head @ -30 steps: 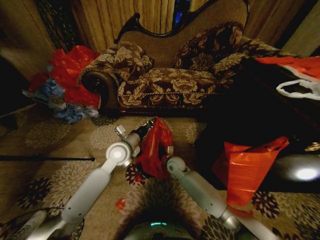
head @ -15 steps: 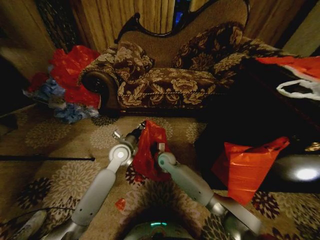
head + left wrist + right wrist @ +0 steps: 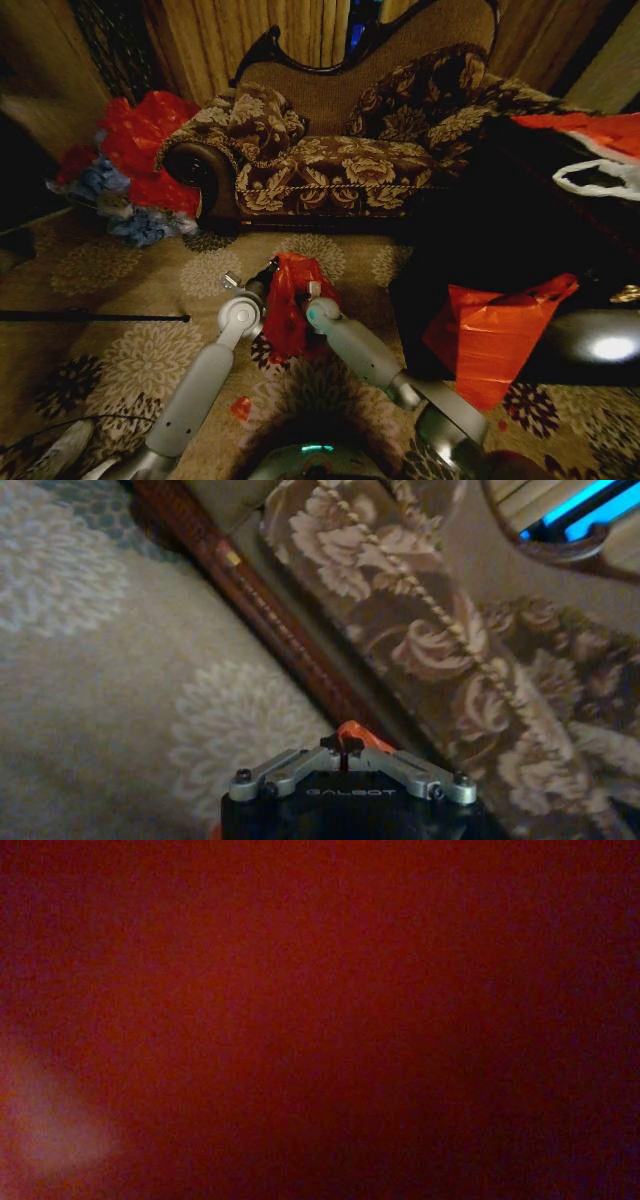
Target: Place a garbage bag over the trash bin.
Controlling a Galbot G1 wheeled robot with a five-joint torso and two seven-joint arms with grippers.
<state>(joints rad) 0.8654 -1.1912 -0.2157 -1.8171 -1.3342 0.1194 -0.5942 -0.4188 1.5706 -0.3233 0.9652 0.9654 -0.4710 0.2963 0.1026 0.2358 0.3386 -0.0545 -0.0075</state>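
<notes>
- The garbage bag [image 3: 290, 305] is held up between both grippers, hanging long-ways down over the carpet [image 3: 120, 280].
- The left gripper [image 3: 343, 756] is pressed together on a bit of the bag's edge.
- The right gripper [image 3: 306, 292] is touching the bag's other side; its grip cannot be told.
- The trash bin cannot be made out.
</notes>
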